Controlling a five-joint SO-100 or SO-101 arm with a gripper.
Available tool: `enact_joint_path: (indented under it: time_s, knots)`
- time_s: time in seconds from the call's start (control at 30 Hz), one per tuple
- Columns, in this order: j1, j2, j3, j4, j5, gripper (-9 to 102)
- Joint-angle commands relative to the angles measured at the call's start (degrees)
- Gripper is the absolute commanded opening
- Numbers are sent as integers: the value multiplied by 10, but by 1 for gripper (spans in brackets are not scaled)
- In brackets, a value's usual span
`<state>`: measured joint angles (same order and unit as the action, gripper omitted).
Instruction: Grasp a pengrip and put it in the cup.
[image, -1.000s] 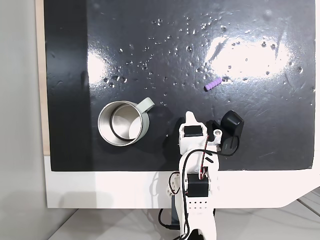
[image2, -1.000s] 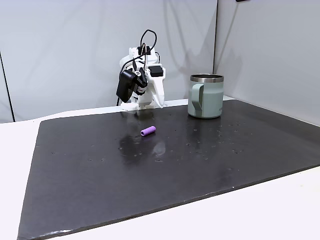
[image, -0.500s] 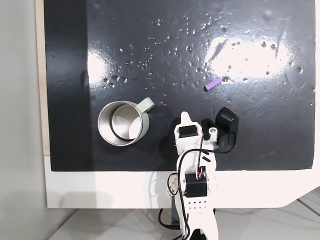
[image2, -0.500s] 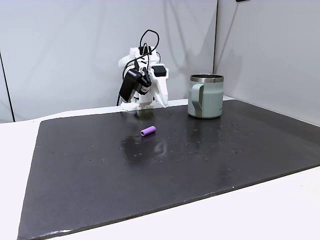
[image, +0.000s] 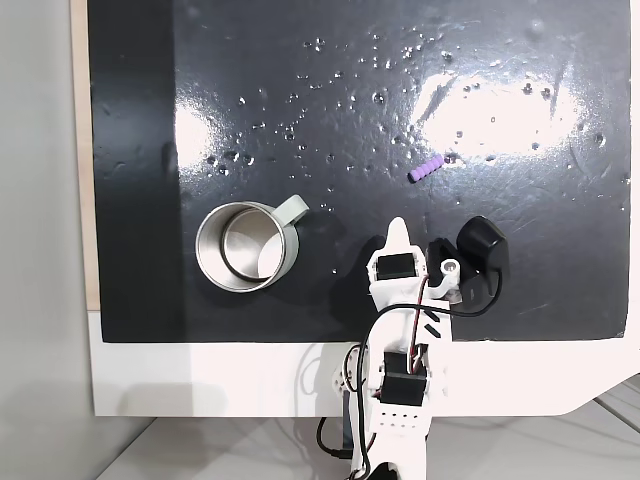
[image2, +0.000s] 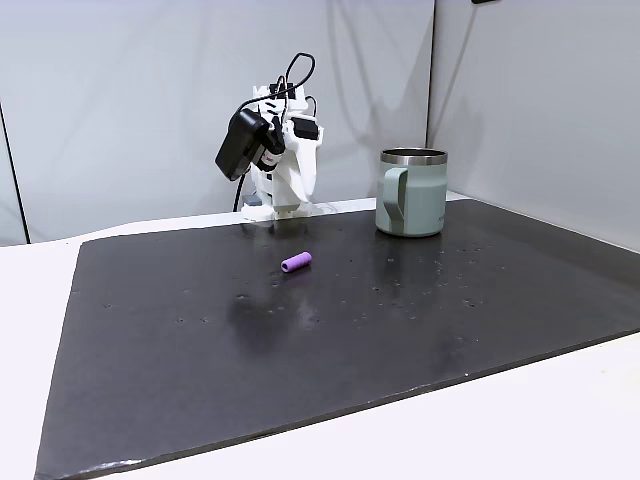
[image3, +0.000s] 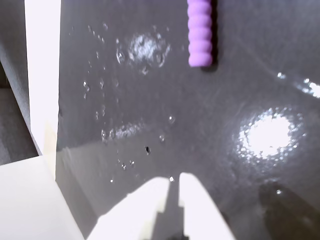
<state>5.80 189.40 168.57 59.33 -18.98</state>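
The pengrip (image: 428, 168) is a small purple ribbed tube lying on the black mat, right of centre in the top-down fixed view. It also lies mid-mat in the side fixed view (image2: 296, 262) and at the top edge of the wrist view (image3: 200, 32). The cup (image: 248, 245), a metal mug with a pale green handle, stands upright to the left of the arm, and at the mat's far right in the side view (image2: 412, 192). My gripper (image: 398, 228) hovers below the pengrip, apart from it. In the wrist view its white fingertips (image3: 172, 182) nearly touch, with nothing between them.
The black mat (image: 300, 100) is glossy and speckled with droplets. It lies on a white table (image: 200, 380) whose edge runs along the left of the wrist view (image3: 42, 75). The arm's base (image: 395, 400) sits at the mat's near edge. Grey walls stand behind in the side view.
The arm's head has swung a little to the right in the top-down view and risen in the side view. Pengrip and cup have not moved.
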Motion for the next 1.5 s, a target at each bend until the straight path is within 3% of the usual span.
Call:
enact_joint_path:
  time_s: [0.0,0.57,0.8,1.47]
  knots:
    - [22,-26,-55,-10,-32,8]
    - [80,-536,-337,-92,-56,17]
    - [69,-635,-388,-95,-71,23]
    - [64,-982,-608,-75,-90,23]
